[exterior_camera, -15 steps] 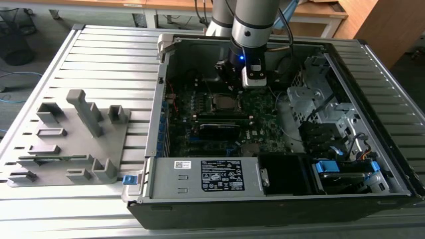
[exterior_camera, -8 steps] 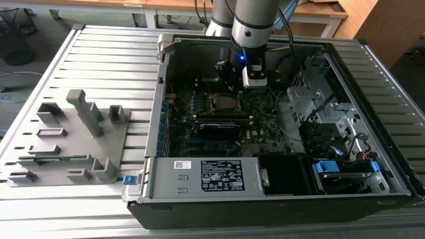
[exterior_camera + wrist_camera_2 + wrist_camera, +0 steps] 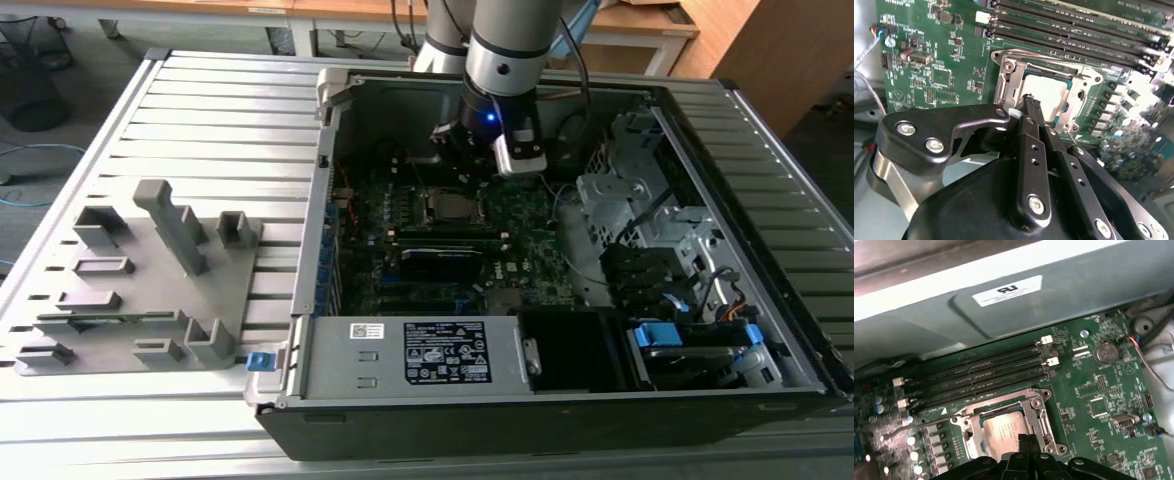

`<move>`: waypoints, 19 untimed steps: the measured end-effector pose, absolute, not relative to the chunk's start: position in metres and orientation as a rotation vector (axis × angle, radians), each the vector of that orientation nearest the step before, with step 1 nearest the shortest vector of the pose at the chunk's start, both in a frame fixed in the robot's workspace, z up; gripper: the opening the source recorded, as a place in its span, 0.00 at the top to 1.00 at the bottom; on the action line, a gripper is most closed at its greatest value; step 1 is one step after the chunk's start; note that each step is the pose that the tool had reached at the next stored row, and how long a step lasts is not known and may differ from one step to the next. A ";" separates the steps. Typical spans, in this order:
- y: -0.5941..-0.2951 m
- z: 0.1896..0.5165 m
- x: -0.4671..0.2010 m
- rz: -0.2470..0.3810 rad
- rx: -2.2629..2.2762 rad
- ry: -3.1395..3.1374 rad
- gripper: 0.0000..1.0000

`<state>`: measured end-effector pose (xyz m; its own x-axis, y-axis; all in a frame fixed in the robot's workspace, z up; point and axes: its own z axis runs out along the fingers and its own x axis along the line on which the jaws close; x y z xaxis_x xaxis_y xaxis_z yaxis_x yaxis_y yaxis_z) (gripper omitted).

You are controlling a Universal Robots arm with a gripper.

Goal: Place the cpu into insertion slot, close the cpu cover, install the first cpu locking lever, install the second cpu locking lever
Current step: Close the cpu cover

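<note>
The cpu (image 3: 1046,95) (image 3: 1003,430) lies flat in the insertion slot (image 3: 447,207) on the green motherboard, its silver-grey top showing. The silvery cpu cover (image 3: 1004,80) (image 3: 1036,407) lies down around it, framing the chip through its window. A thin metal lever rod (image 3: 924,421) runs out from the socket's side. My gripper (image 3: 1031,102) (image 3: 1024,439) (image 3: 461,150) hovers just over the socket's edge, its two black fingers pressed together with nothing between them.
Long black memory slots (image 3: 979,372) (image 3: 1079,25) run beside the socket. The case wall (image 3: 1054,300) rises close behind them. A white-labelled power supply (image 3: 427,355) sits at the case front, drive cages (image 3: 641,200) on the exterior view's right, and a grey fixture tray (image 3: 134,280) on its left.
</note>
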<state>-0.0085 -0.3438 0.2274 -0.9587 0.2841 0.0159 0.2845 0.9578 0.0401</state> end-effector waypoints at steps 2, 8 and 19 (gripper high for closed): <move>-0.344 0.227 -0.009 -0.065 -0.399 -3.105 0.90; -0.344 0.227 -0.009 -0.065 -0.245 -3.119 0.90; -0.344 0.227 -0.009 -0.066 -0.115 -3.126 0.90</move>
